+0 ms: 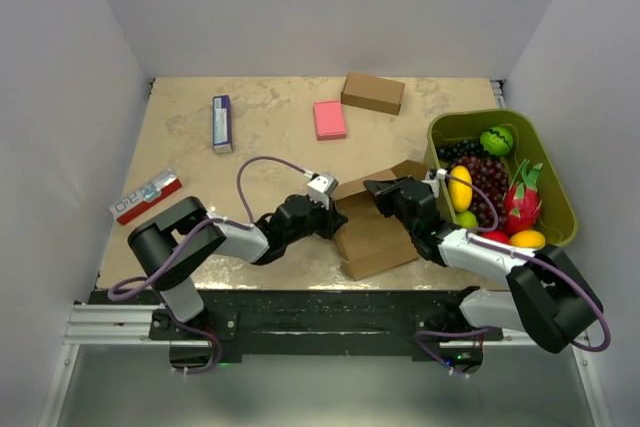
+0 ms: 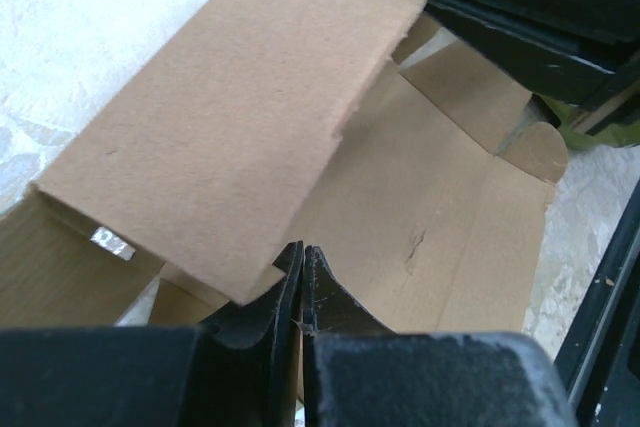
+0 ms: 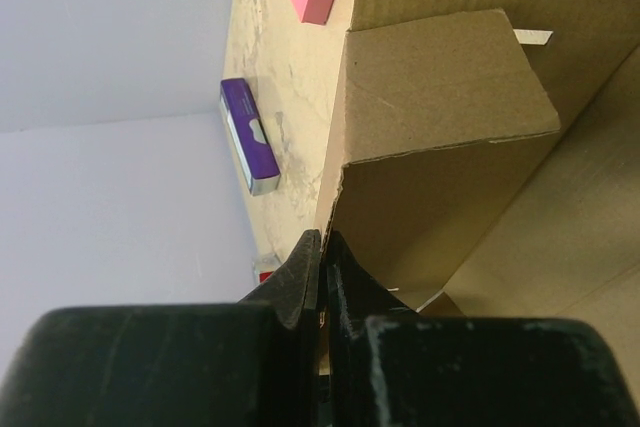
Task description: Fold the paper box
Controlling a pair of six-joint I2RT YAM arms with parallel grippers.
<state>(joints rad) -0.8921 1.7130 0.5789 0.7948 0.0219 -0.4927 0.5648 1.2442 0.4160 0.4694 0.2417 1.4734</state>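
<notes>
paper box (image 1: 375, 237) mid-fold, both grippers on it.
we have one paper box at centre table near the front edge, long axis running near-left to far-right. left gripper (image 1: 328, 215) is pressed together on its left wall, apparently pinching thin cardboard. right gripper (image 1: 376, 190) is also closed and looks to be nipping a far-end flap. the box lies between them, neither arm nearer. also there: one ready-made brown box (image 1: 372, 93), one pink block (image 1: 329, 119), one fruit basket (image 1: 556, 179).
</notes>
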